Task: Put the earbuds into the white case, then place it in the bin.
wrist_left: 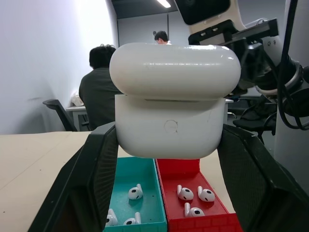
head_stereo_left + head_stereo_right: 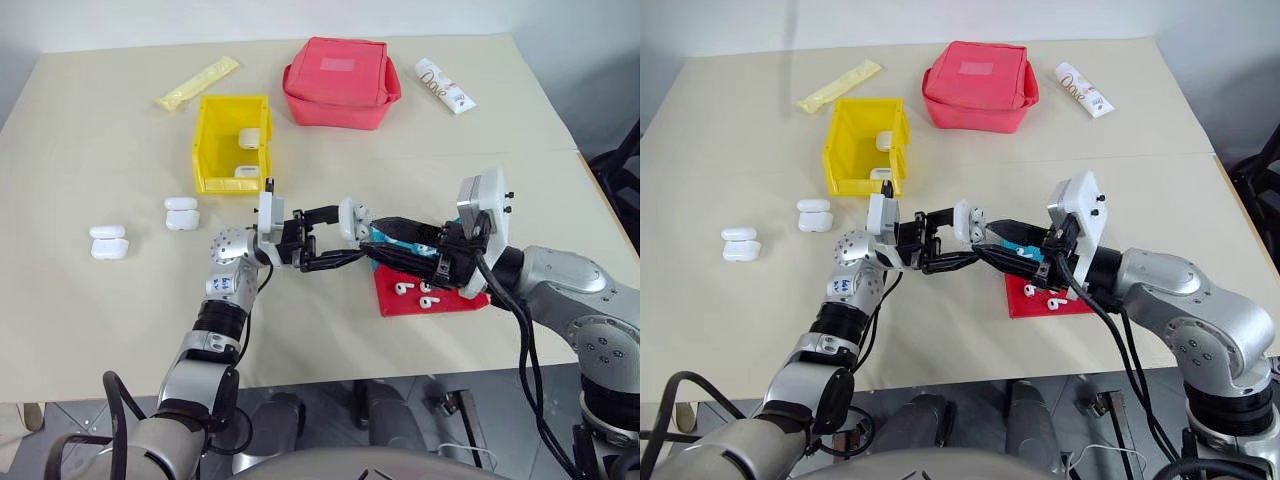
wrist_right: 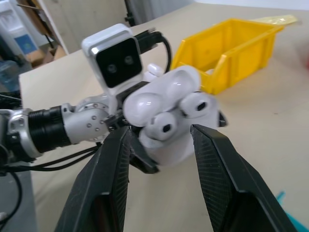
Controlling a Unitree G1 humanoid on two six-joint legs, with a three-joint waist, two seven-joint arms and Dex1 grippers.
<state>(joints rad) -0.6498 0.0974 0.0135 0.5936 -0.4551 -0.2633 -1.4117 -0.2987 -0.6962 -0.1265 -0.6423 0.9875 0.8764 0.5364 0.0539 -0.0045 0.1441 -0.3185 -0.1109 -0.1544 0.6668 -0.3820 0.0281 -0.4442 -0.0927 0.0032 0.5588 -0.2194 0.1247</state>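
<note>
Clamped between my left gripper's black fingers, the small glossy white hinged case hangs mid-table, lid up, earbuds seated; my right gripper stops just short of it, half-open. Next, I judge: shut lid, carry toward the yellow plastic bin at eleven o'clock

Left hand clamped (right hand parted).
</note>
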